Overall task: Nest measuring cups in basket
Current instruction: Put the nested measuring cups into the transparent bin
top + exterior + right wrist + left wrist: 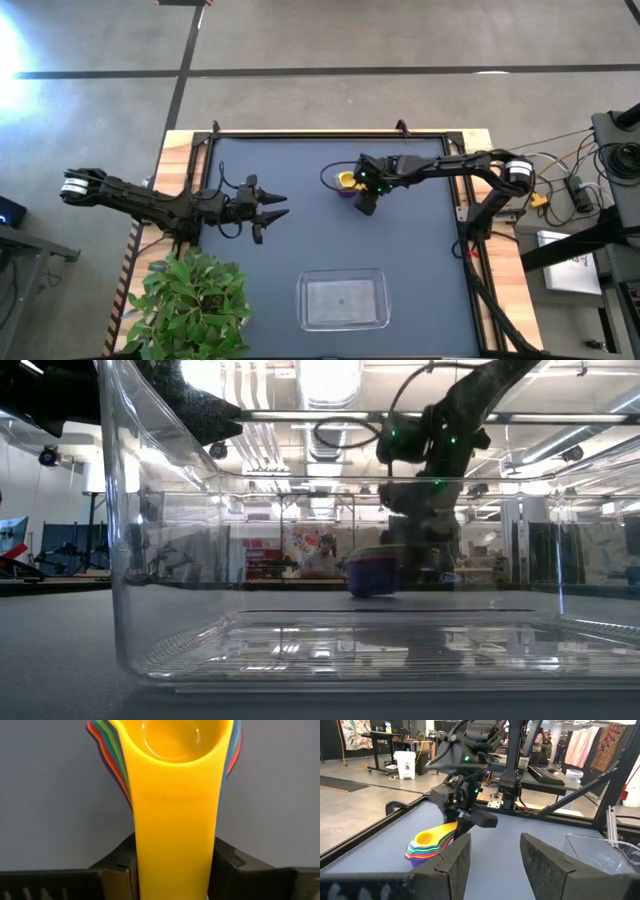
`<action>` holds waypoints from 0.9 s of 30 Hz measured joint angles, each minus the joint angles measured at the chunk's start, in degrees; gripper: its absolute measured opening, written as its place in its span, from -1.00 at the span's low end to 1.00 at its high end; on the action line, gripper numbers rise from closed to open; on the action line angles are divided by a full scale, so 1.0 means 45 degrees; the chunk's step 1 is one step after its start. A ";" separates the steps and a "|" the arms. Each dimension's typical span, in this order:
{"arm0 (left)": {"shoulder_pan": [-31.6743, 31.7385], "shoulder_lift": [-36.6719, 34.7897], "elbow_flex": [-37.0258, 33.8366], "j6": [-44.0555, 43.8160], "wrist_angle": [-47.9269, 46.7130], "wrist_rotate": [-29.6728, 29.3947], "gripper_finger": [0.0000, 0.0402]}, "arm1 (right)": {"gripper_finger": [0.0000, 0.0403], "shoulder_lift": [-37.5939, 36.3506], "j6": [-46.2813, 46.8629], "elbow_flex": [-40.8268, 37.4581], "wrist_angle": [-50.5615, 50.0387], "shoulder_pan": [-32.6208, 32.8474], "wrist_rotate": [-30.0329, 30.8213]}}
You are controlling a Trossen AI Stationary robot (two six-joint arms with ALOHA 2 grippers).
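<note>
The measuring cups [346, 182] are nested in one stack, yellow on top and purple at the bottom [372, 575], in the far middle of the dark table. My right gripper [365, 195] is at the stack's handles, shut on them. The stack also shows in the left wrist view [427, 847]. The clear basket [304, 300] stands near the table's near edge with nothing in it. My left gripper [272, 207] hovers open left of the stack, touching nothing. My right gripper [175, 865] pinches the stack by its handles, the yellow handle [175, 820] uppermost, between the two fingers [227, 865], one at each long edge. The fingers slant down from the table's right along the handles. The stack sits level at the table top; whether it rests there, I cannot tell.
A potted plant [195, 300] stands at the table's near left corner, beside the left arm. The basket's clear wall [130, 560] fills the front of the low view. Open dark table lies between the stack and the basket [600, 852].
</note>
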 joint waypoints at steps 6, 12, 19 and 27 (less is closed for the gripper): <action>-0.0003 0.0000 0.0005 0.0093 -0.0241 -0.0005 -0.23 | -0.34 -0.0805 0.0069 0.0352 -0.0040 0.0848 -0.0003; -0.0004 0.0015 0.0005 0.0093 -0.0267 -0.0126 -0.23 | -0.35 -0.1681 0.0502 0.0400 -0.0340 0.1696 0.0063; -0.0004 0.0015 0.0005 0.0093 -0.0243 -0.0141 -0.23 | -0.35 -0.2379 0.0945 0.0392 -0.0603 0.2757 0.0456; -0.0004 0.0015 0.0005 0.0093 -0.0238 -0.0146 -0.23 | -0.35 -0.2685 0.1402 0.0395 -0.0603 0.4242 0.1027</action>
